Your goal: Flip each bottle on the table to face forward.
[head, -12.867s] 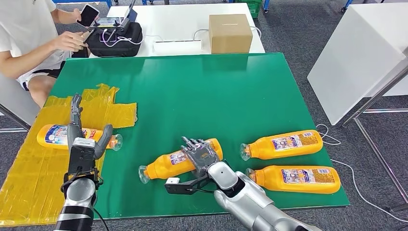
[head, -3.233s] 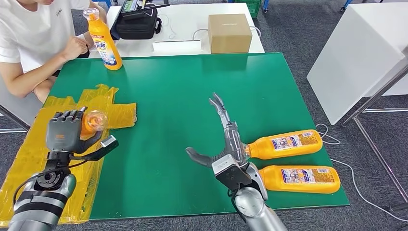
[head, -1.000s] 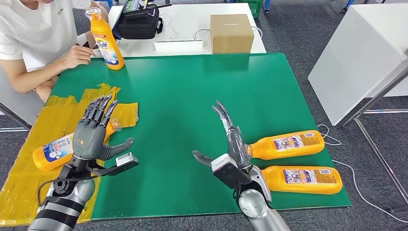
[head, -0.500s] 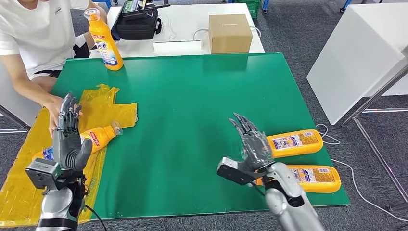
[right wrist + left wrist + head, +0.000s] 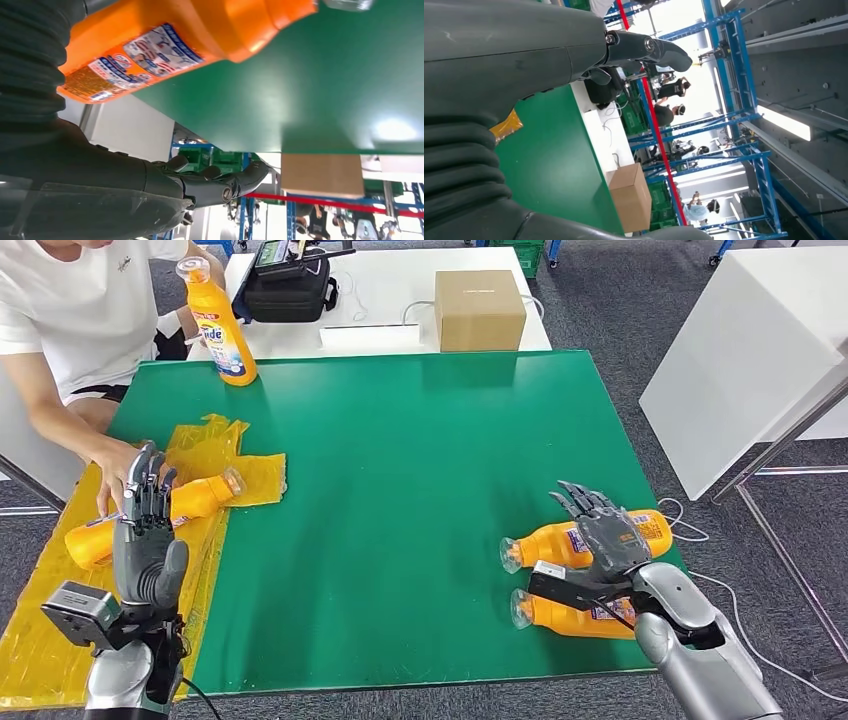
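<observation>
Two orange bottles lie side by side on the green table (image 5: 400, 440): the far bottle (image 5: 545, 544) sits right under my right hand (image 5: 607, 538), fingers spread flat over it, gripping nothing; the near bottle (image 5: 560, 617) lies just below my wrist. My left hand (image 5: 146, 530) stands upright, fingers apart, beside a third bottle (image 5: 180, 503) that a person's hand (image 5: 120, 472) touches.

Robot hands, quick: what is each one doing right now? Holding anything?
Left hand: open, fingers up, holding nothing.
Right hand: open, fingers spread above the orange bottle, not gripping it.
</observation>
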`<move>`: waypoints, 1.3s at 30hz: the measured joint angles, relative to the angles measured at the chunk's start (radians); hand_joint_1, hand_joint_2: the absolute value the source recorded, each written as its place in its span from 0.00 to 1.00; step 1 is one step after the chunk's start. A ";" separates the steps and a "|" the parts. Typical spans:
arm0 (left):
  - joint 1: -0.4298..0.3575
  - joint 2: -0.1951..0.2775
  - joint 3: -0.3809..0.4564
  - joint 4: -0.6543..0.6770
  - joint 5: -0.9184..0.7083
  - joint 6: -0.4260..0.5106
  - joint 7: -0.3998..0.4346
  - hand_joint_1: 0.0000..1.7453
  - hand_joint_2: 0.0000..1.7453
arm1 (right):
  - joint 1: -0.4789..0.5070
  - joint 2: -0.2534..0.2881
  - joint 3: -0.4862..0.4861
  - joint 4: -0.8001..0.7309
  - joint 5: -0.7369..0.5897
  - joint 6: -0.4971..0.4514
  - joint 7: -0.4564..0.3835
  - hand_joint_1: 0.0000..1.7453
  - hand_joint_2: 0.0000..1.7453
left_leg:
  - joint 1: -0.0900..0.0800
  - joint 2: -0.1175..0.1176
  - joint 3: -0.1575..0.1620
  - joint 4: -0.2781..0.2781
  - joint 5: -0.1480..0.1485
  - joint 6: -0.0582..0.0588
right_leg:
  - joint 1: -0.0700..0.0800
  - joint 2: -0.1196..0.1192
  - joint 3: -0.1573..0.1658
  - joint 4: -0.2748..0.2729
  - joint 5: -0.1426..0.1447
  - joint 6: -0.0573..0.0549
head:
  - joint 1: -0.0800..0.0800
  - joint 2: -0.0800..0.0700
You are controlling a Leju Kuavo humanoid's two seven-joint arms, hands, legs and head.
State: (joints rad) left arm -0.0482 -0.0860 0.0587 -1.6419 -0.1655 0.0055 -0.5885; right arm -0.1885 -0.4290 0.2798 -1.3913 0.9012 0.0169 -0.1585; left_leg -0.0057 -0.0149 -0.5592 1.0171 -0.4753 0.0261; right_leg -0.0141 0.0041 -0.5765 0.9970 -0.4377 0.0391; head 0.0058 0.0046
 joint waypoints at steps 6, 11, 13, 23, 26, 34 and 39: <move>0.010 -0.014 -0.010 0.000 0.027 -0.045 -0.003 0.00 1.00 | -0.075 -0.168 0.007 0.034 -0.052 0.166 -0.046 0.00 1.00 | -0.003 -0.001 -0.001 0.000 0.002 0.003 | -0.004 -0.002 0.000 0.000 0.000 0.001 | 0.000 0.000; 0.010 -0.023 -0.039 0.011 0.042 -0.034 -0.015 0.00 1.00 | -0.217 -0.343 0.011 0.090 -0.151 0.270 -0.128 0.00 1.00 | -0.006 -0.001 -0.002 0.001 0.002 0.004 | -0.007 -0.002 0.000 0.000 0.001 0.002 | 0.000 0.000; 0.010 -0.027 -0.047 0.018 0.045 -0.030 -0.018 0.00 1.00 | -0.255 -0.374 0.015 0.110 -0.158 0.272 -0.128 0.00 1.00 | -0.006 -0.001 -0.001 0.001 0.002 0.004 | -0.007 -0.002 0.000 0.000 0.001 0.002 | 0.000 0.000; 0.007 -0.041 -0.068 0.057 0.060 -0.029 -0.020 0.00 1.00 | -0.327 -0.422 0.098 0.244 -0.177 0.255 -0.107 0.00 1.00 | -0.005 0.000 -0.001 0.001 0.002 0.005 | -0.005 -0.002 0.000 0.000 0.002 0.002 | 0.000 0.000; 0.005 -0.045 -0.075 0.069 0.064 -0.030 -0.020 0.00 1.00 | -0.360 -0.396 0.139 0.332 -0.146 0.232 -0.101 0.00 1.00 | -0.005 -0.001 -0.001 0.001 0.002 0.005 | -0.005 -0.002 0.000 0.000 0.002 0.003 | 0.000 0.000; -0.009 -0.049 -0.092 0.096 0.081 -0.030 -0.020 0.00 1.00 | -0.435 -0.305 0.225 0.551 -0.130 0.208 -0.147 0.00 1.00 | -0.005 -0.001 -0.001 0.001 0.002 0.005 | -0.005 -0.003 0.000 0.000 0.002 0.003 | 0.000 0.000; -0.012 -0.049 -0.093 0.105 0.082 -0.030 -0.020 0.00 1.00 | -0.453 -0.274 0.247 0.607 -0.130 0.205 -0.151 0.00 1.00 | -0.005 -0.001 -0.002 0.001 0.002 0.005 | -0.005 -0.003 0.000 0.000 0.002 0.003 | 0.000 0.000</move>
State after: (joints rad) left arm -0.0601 -0.1348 -0.0345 -1.5364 -0.0832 -0.0240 -0.6088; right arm -0.6414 -0.7031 0.5265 -0.7847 0.7713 0.2217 -0.3097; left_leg -0.0109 -0.0162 -0.5608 1.0178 -0.4729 0.0314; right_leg -0.0192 0.0014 -0.5767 0.9968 -0.4358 0.0421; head 0.0056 0.0046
